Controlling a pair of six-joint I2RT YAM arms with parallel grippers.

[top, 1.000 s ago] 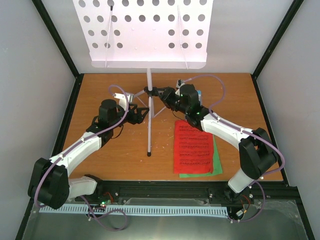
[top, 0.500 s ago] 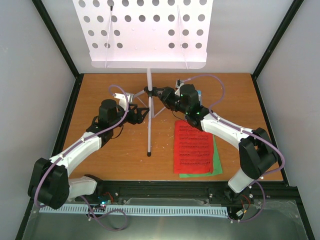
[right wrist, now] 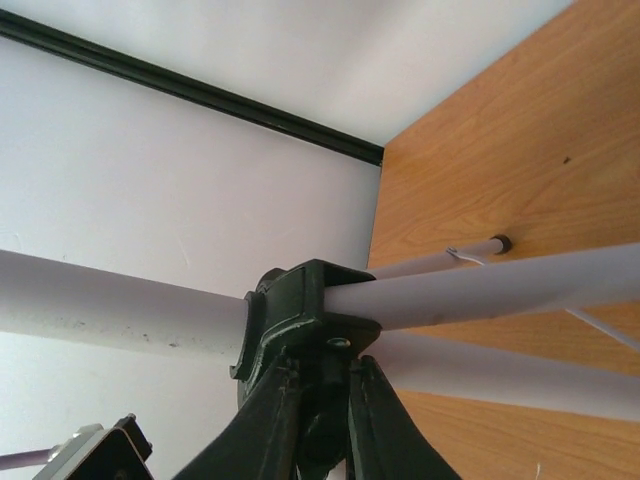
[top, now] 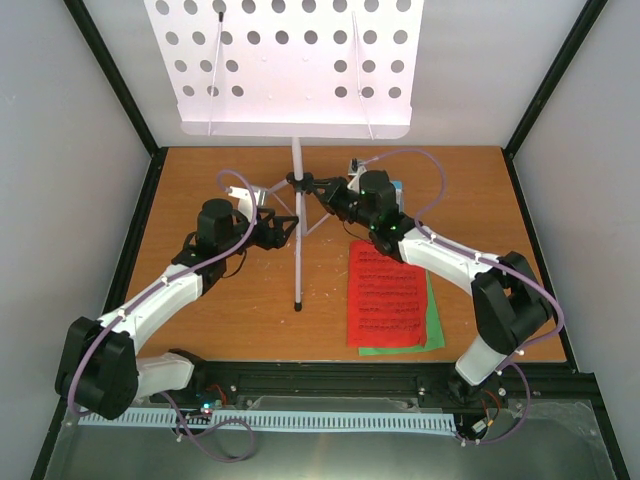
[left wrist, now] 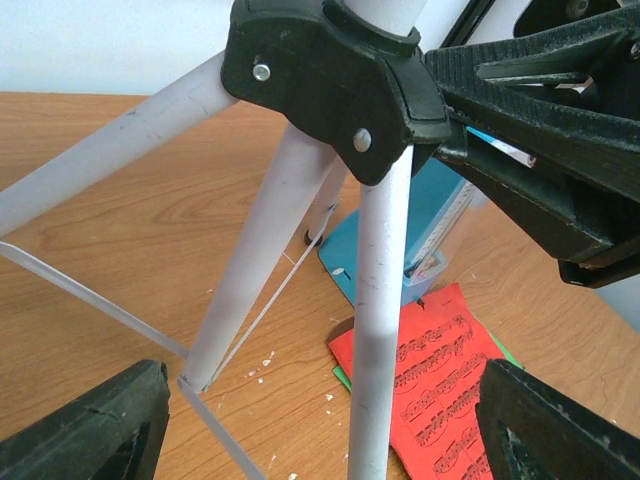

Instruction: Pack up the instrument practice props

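Your right gripper (right wrist: 320, 375) has closed since a second ago and now pinches the black hub (right wrist: 300, 310) of the stand (top: 296, 240), where legs meet pole; its elbow has drawn in slightly. Your left gripper (left wrist: 320, 420) is unchanged, jaws wide, with one leg (left wrist: 385, 330) between them just below the hub, no contact visible. The stand is upright at the back centre of the table (top: 220, 310), the metronome (left wrist: 400, 250) sits just beside the right wrist, and the red page (top: 385, 295) lies on the green page (top: 432, 335) to the right.

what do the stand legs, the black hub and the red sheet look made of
Stand legs: probably metal tubing, pale matte, lightly scuffed. Black hub: seemingly moulded plastic, dull sheen, riveted. Red sheet: thin paper, flat, printed with music notation.
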